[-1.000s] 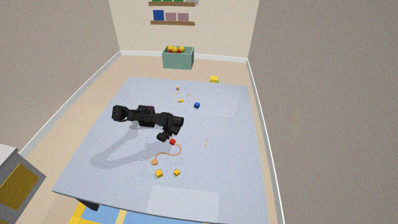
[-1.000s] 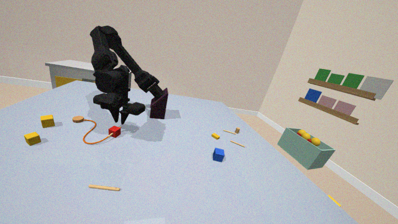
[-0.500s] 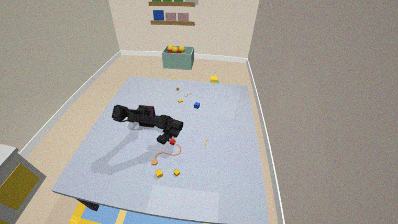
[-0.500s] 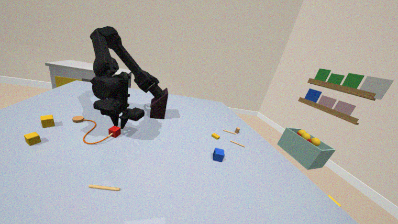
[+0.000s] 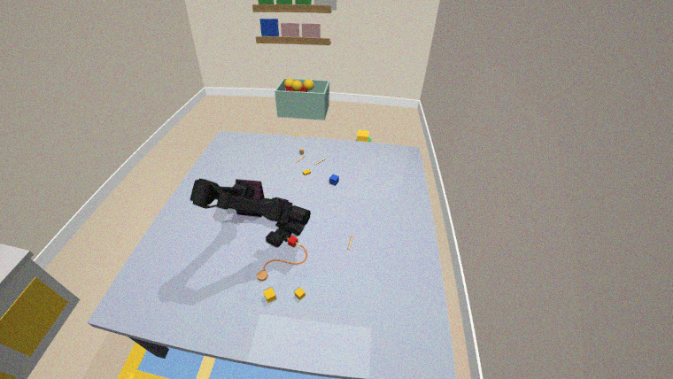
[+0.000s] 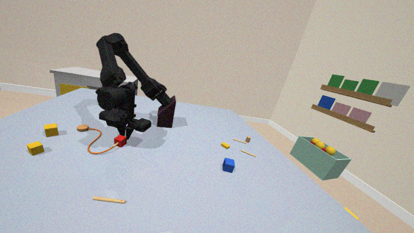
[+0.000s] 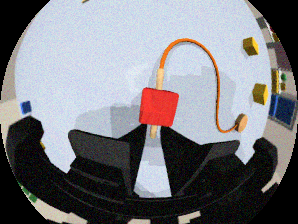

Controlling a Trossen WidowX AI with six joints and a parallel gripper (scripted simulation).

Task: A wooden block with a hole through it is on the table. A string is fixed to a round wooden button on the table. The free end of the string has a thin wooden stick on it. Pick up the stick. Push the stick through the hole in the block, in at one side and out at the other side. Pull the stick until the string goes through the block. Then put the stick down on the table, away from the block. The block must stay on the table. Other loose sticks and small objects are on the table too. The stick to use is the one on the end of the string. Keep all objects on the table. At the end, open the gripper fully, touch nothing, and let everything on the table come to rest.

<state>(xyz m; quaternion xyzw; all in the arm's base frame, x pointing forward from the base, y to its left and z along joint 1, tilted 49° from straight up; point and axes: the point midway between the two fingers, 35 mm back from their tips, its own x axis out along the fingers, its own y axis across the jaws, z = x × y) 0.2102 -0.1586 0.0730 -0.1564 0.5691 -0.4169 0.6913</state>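
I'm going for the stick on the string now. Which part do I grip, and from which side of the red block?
Grip the short stick tip poking out of the red block on the face towards the gripper. The opposite face has the string trailing from it. The stick lies level and low, so come down from above, one finger each side of the tip.
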